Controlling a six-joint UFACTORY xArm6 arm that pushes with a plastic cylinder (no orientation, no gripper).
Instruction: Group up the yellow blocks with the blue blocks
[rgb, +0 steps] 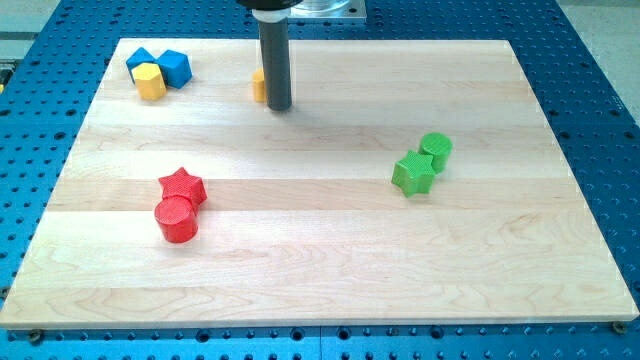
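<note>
Nearest the view's bottom sits a red cylinder (177, 220), touching a red star (183, 186) just above it; that makes two red blocks, on the left half of the wooden board (330, 260). Two green blocks lie on the right half: a green star (413, 173) touching a green cylinder (436, 149) up and to its right.

Two blue blocks sit in the board's top left corner: a blue triangle-like block (141, 60) and a blue cube (175, 68) to its right. One yellow hexagonal block (150, 82) rests against both, just below and between them.

A second yellow block (259, 86), its shape mostly hidden, peeks out at the left side of the dark rod. My tip (278, 107) stands on the board right beside this block, on its right, seemingly touching it. This block is well apart from the blue pair, to their right along the top edge.

No hand or jaws exist on this arm, only the straight rod, so nothing is spread, pressed together or pinching. Around the board lies a blue perforated table (600, 90).
</note>
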